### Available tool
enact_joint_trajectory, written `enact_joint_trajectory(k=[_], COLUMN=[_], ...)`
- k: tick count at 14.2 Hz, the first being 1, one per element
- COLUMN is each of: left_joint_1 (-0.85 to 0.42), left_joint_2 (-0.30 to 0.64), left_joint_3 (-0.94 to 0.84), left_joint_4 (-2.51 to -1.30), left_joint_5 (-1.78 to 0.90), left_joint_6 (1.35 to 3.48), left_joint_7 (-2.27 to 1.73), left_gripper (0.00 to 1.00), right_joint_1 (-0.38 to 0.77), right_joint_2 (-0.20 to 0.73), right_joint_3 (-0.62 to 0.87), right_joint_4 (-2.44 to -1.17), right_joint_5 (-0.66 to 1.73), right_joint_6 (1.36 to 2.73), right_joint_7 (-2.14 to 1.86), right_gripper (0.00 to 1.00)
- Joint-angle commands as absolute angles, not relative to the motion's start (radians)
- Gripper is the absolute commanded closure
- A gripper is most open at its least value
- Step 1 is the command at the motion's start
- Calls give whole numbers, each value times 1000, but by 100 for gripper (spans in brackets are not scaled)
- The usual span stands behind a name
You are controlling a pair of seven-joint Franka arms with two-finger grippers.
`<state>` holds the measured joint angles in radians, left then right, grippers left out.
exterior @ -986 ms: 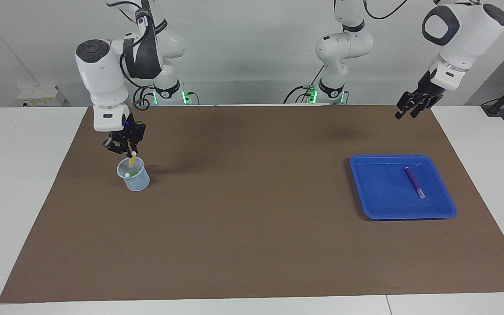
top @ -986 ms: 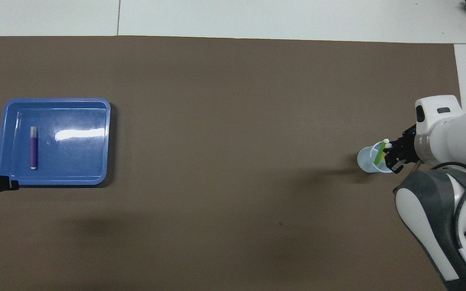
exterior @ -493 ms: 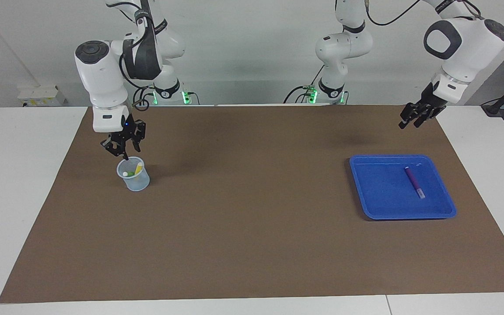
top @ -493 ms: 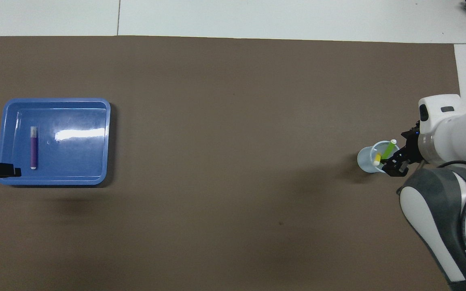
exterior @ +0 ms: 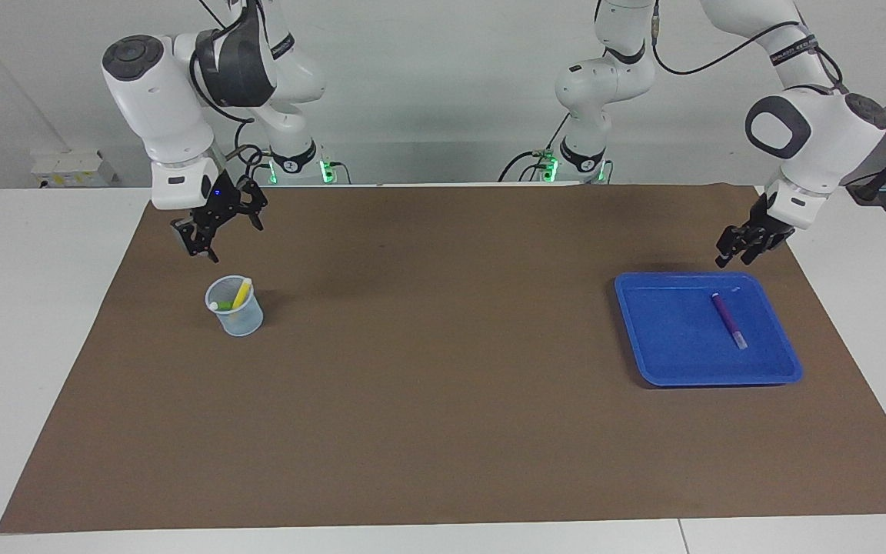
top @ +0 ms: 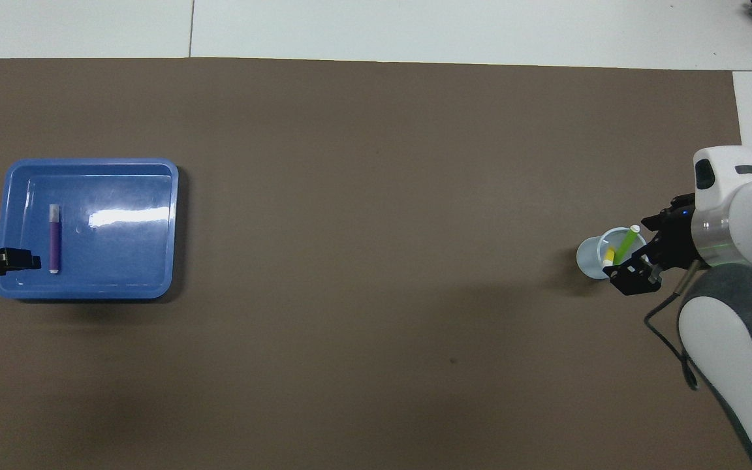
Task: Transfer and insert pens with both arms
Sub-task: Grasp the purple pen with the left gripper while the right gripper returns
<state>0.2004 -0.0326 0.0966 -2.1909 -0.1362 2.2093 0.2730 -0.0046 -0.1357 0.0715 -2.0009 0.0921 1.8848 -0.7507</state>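
A clear cup (exterior: 237, 315) stands on the brown mat at the right arm's end and holds the yellow pen (exterior: 241, 293) and the green pen (exterior: 222, 305). The cup (top: 590, 260), yellow pen (top: 608, 255) and green pen (top: 625, 242) also show in the overhead view. My right gripper (exterior: 221, 232) is open and empty, raised above the cup; it also shows in the overhead view (top: 643, 251). The purple pen (exterior: 729, 320) lies in the blue tray (exterior: 720, 379). My left gripper (exterior: 737, 257) is open, low over the tray's edge nearest the robots, apart from the purple pen (top: 54, 238).
The blue tray (top: 89, 162) sits at the left arm's end of the brown mat (exterior: 443, 369). White table borders the mat on three sides. My left gripper (top: 20, 261) reaches over the tray rim in the overhead view.
My right gripper let the yellow pen drop into the cup, opened, and rose away toward the robots. My left gripper came down toward the tray.
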Motion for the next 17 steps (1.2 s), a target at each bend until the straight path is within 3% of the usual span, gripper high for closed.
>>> enact_joint_trajectory(k=[1, 11, 17], left_joint_1=[218, 216, 201], left_joint_2=[24, 224, 274], left_joint_3=[91, 89, 86], left_joint_4=[-2164, -2096, -2077], left_joint_5=[-132, -132, -141], left_joint_6=[2264, 2443, 2491], left_joint_7=[314, 347, 341], left_gripper=[35, 35, 35], right_joint_1=[50, 166, 225], right_joint_2=[-144, -153, -153], right_joint_3=[86, 86, 86], right_joint_4=[-1999, -2009, -2016], right_joint_5=[145, 325, 419], right_joint_6=[1868, 1884, 1925], right_joint_7=[-550, -10, 233], right_gripper=[0, 0, 0])
